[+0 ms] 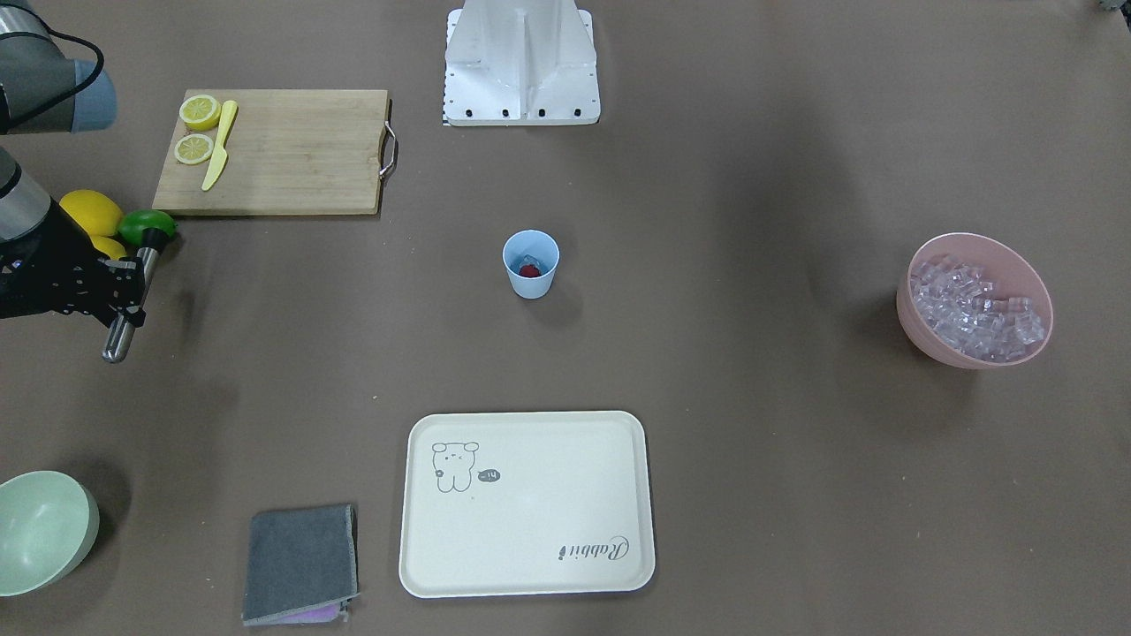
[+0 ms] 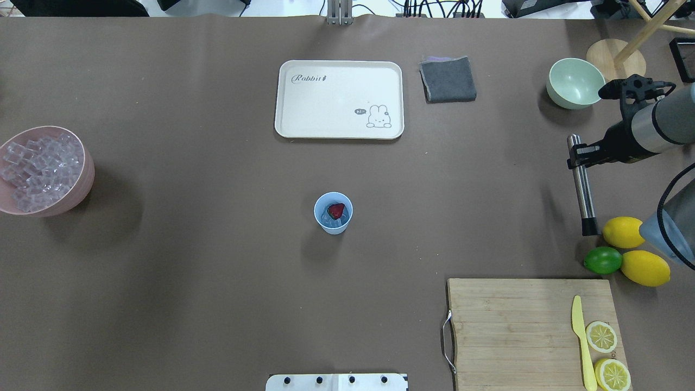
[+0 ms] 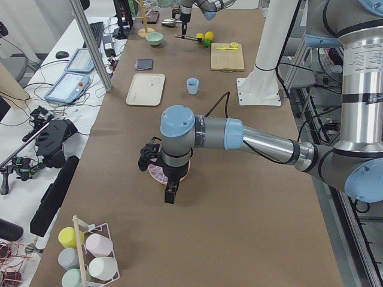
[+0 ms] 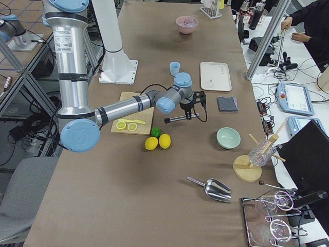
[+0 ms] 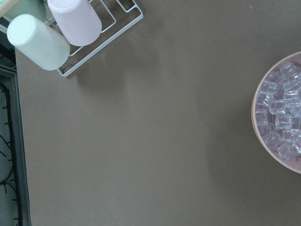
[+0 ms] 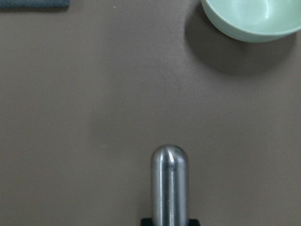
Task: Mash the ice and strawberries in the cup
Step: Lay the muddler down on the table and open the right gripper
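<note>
The light blue cup [image 2: 333, 213] stands upright mid-table, also in the front view [image 1: 530, 263]. In it lie a red strawberry [image 2: 336, 210] and some ice [image 2: 327, 218]. Many more ice cubes [image 2: 38, 165] fill the large pink bowl [image 2: 81, 187] at the table's left end. My right gripper [image 2: 580, 155] is shut on a steel muddler [image 2: 582, 190], held level above the table far right of the cup; its rounded end shows in the right wrist view [image 6: 169, 183]. My left gripper [image 3: 170, 192] hangs by the pink bowl; I cannot tell if it is open.
Two lemons [image 2: 644, 267] and a lime [image 2: 602, 260] lie near the muddler's black end. A cutting board [image 2: 510, 331] holds lemon slices and a yellow knife. A pale green bowl [image 2: 574, 82], grey cloth [image 2: 448, 80] and cream tray [image 2: 339, 99] lie along the far side.
</note>
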`<state>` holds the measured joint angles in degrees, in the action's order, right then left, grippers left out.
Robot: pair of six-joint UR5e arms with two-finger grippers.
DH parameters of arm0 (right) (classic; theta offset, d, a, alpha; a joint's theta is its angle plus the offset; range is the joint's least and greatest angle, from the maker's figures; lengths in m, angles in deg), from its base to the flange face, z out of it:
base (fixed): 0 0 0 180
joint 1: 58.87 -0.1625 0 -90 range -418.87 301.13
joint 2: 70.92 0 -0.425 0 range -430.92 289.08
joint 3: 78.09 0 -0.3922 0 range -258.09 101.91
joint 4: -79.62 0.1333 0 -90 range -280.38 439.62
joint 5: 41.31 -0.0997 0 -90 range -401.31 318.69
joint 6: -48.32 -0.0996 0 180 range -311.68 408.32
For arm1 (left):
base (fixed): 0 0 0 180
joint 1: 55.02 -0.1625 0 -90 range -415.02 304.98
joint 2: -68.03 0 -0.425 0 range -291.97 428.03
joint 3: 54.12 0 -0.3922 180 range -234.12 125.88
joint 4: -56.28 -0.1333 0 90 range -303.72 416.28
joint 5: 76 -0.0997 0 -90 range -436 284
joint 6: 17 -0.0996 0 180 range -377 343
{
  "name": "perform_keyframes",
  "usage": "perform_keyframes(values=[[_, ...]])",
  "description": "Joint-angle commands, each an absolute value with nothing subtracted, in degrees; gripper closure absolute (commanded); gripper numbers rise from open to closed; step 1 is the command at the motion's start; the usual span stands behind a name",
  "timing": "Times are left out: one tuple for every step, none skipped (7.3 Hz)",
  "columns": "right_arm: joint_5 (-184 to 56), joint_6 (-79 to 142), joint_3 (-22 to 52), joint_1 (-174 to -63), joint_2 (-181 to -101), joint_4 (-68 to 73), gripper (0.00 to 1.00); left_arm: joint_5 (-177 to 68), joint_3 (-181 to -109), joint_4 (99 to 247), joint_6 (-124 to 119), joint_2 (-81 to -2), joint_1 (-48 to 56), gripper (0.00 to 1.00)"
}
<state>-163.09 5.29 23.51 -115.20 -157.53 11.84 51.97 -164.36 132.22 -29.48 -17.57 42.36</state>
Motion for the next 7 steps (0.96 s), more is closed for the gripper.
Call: perform_keyframes(values=[[-164.4, 7.3, 19.8, -115.6, -155.0, 8.2, 1.0, 51.9, -164.3, 132.2, -29.5, -17.7, 42.4, 0.03], [-164.4, 7.3, 14.4, -115.6, -150.7, 8.0, 1.0, 51.9, -164.4, 132.2, -29.5, -17.7, 42.4, 0.03], [-165.6, 7.4, 11.1, -116.6, -148.6, 7.9, 1.0, 51.9, -165.2, 132.2, -29.5, -17.2, 42.4, 0.03], [-167.2, 8.1, 8.9, -117.2, -148.1, 8.1, 1.0, 51.9, -166.1, 132.1, -29.4, -17.1, 42.5, 0.03], [-167.2, 12.2, 7.0, -117.2, -148.1, 7.9, 1.0, 51.8, -166.2, 132.1, -29.4, -17.1, 42.7, 0.03], [-167.3, 13.2, 6.2, -117.3, -148.1, 8.0, 1.0, 51.8, -166.1, 132.1, -29.4, -17.1, 42.7, 0.03], [-167.2, 13.2, 5.9, -117.2, -148.1, 8.0, 1.0, 51.8, -166.3, 132.1, -29.4, -17.1, 42.7, 0.03]])
